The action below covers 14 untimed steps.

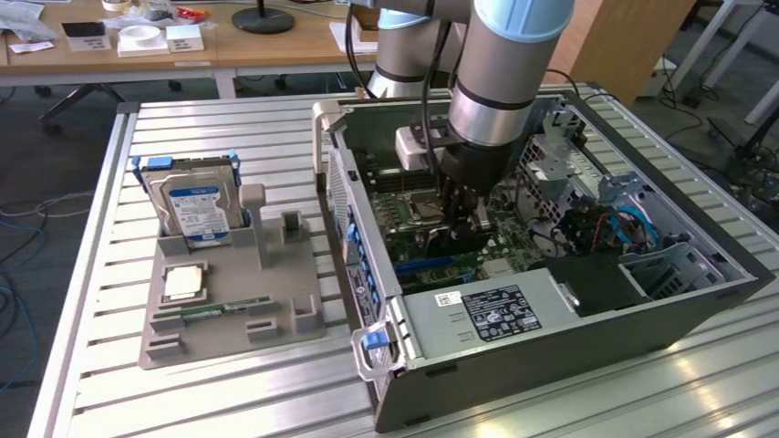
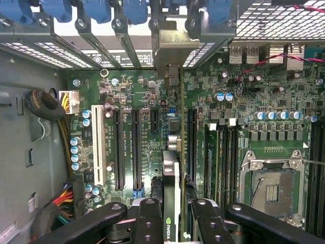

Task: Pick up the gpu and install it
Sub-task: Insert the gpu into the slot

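The gpu (image 2: 171, 178) stands on edge between my fingers (image 2: 148, 219), its green board and black cooler seen from above. Its silver end bracket (image 2: 171, 47) reaches the row of rear slot openings. My gripper (image 2: 172, 221) is shut on the gpu and holds it over the motherboard (image 2: 127, 91), in line with the long black expansion slots (image 2: 136, 152). In the exterior view my gripper (image 1: 469, 228) reaches down into the open computer case (image 1: 681, 301), low over the motherboard. Whether the card's edge sits in a slot is hidden.
Left of the case, a grey fixture (image 1: 232, 310) holds an upright hard drive (image 1: 195, 205), a CPU chip (image 1: 182, 283) and a RAM stick (image 1: 225, 306). Inside the case are the CPU socket (image 2: 271, 188), the power supply (image 1: 487, 312), cable bundles (image 2: 48, 109) and blue slot latches (image 2: 132, 10).
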Available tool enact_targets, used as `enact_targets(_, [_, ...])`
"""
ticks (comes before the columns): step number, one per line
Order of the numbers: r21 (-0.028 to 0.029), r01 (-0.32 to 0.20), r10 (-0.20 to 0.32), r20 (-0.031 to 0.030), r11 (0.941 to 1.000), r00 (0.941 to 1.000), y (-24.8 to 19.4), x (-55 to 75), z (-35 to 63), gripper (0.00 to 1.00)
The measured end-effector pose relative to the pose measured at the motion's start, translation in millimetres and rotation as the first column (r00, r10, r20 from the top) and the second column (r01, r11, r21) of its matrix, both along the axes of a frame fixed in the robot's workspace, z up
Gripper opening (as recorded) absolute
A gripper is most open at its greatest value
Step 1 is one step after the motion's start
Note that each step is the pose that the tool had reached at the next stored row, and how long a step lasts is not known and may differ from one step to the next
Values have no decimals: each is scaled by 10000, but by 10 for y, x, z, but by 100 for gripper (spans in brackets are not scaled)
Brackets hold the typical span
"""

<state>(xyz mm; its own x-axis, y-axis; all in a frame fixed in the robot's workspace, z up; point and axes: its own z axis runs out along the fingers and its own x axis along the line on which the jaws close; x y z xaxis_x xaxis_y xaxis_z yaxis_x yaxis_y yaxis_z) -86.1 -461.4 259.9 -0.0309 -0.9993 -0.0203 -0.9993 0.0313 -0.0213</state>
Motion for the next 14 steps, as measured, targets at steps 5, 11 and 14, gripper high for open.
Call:
enact_targets(5, [0, -1, 1, 1, 10000, 10000, 0, -12, -4, 27])
enact_targets(11, [1, -1, 1, 0, 10000, 10000, 0, -29, -9, 27])
enact_targets(14, [0, -1, 1, 0, 10000, 10000, 0, -41, -11, 27])
